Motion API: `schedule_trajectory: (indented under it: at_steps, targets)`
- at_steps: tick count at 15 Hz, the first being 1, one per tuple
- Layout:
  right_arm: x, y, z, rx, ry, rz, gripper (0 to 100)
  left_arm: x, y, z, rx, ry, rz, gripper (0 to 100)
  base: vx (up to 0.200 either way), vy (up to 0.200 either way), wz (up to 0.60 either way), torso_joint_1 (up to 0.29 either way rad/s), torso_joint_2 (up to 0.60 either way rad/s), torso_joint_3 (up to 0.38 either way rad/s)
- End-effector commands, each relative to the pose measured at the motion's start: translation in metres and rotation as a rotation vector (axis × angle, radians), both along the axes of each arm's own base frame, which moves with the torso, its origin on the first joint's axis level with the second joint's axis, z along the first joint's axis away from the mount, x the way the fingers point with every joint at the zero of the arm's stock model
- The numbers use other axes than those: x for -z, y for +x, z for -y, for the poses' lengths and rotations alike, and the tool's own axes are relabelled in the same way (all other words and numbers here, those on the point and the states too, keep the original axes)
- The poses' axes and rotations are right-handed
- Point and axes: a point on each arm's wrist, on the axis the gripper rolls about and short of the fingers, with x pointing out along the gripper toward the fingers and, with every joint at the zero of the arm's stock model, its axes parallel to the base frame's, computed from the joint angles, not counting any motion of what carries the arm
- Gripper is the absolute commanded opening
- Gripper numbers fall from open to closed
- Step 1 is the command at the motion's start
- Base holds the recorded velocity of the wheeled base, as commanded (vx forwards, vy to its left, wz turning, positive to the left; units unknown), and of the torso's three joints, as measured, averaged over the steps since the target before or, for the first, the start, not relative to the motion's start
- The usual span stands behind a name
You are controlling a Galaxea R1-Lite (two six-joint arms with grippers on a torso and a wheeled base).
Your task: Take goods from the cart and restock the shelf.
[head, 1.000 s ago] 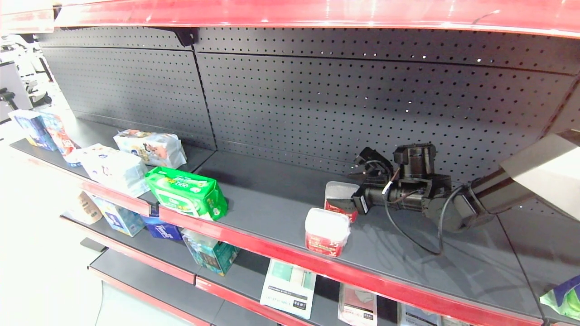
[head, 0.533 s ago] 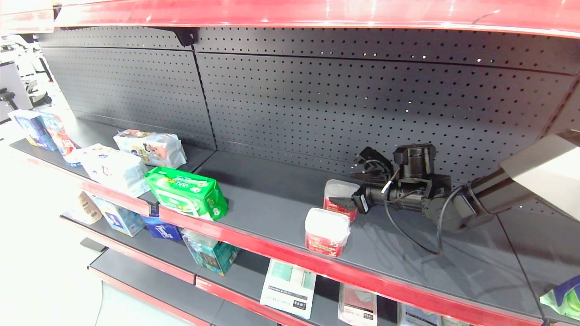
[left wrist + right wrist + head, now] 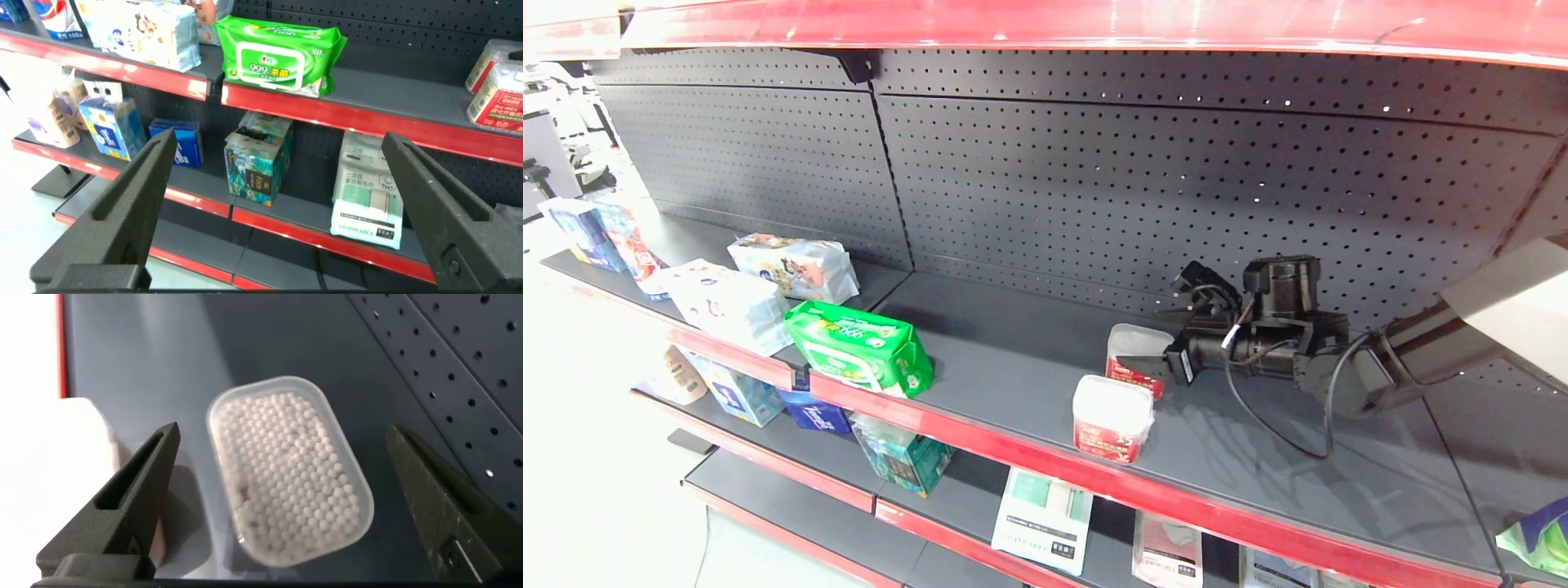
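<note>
Two clear swab boxes with red labels stand on the grey shelf (image 3: 1013,351): one at the front edge (image 3: 1112,416), one behind it (image 3: 1134,353). My right gripper (image 3: 1186,327) hangs open just to the right of the rear box, not touching it. In the right wrist view that box (image 3: 288,469) lies between and beyond the spread fingers of the right gripper (image 3: 282,437), with the front box (image 3: 57,482) beside it. My left gripper (image 3: 274,147) is open and holds nothing, lower down in front of the shelves.
A green wipes pack (image 3: 859,347) and several tissue packs (image 3: 727,302) sit further left on the same shelf. The pegboard back wall (image 3: 1176,180) rises close behind the right arm. Lower shelves hold boxes (image 3: 260,155) and packets (image 3: 368,200). A green bag (image 3: 1535,535) shows at the far right.
My right gripper has drawn back a little to the right, away from the rear swab box, which stays standing on the shelf.
</note>
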Motion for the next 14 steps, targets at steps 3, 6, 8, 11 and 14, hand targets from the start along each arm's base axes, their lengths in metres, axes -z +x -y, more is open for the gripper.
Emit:
schedule_trajectory:
  at_steps: [3, 6, 8, 11, 14]
  targets:
    - [-0.013, -0.019, 0.023, 0.025, 0.007, -0.005, 100, 0.000, 0.000, 0.000, -0.001, -0.001, 0.000, 100, 0.000, 0.000, 0.00, 0.000, 0.00, 0.000]
    - [-0.021, -0.033, 0.049, 0.085, 0.009, -0.003, 100, 0.000, 0.000, 0.000, 0.001, -0.001, 0.000, 100, 0.000, 0.000, 0.00, 0.000, 0.00, 0.000]
    - [-0.027, -0.050, 0.073, 0.150, 0.006, -0.006, 100, 0.000, 0.000, 0.000, 0.001, -0.001, -0.001, 100, 0.000, 0.000, 0.00, 0.000, 0.00, 0.000]
    - [-0.037, -0.097, 0.094, 0.205, 0.007, -0.013, 100, 0.000, 0.000, 0.000, 0.002, -0.001, -0.001, 100, 0.000, 0.000, 0.00, 0.000, 0.00, 0.000]
    - [-0.048, -0.158, 0.109, 0.263, 0.024, 0.013, 100, 0.000, 0.000, 0.000, 0.001, -0.001, 0.000, 100, 0.000, 0.000, 0.00, 0.000, 0.00, 0.000]
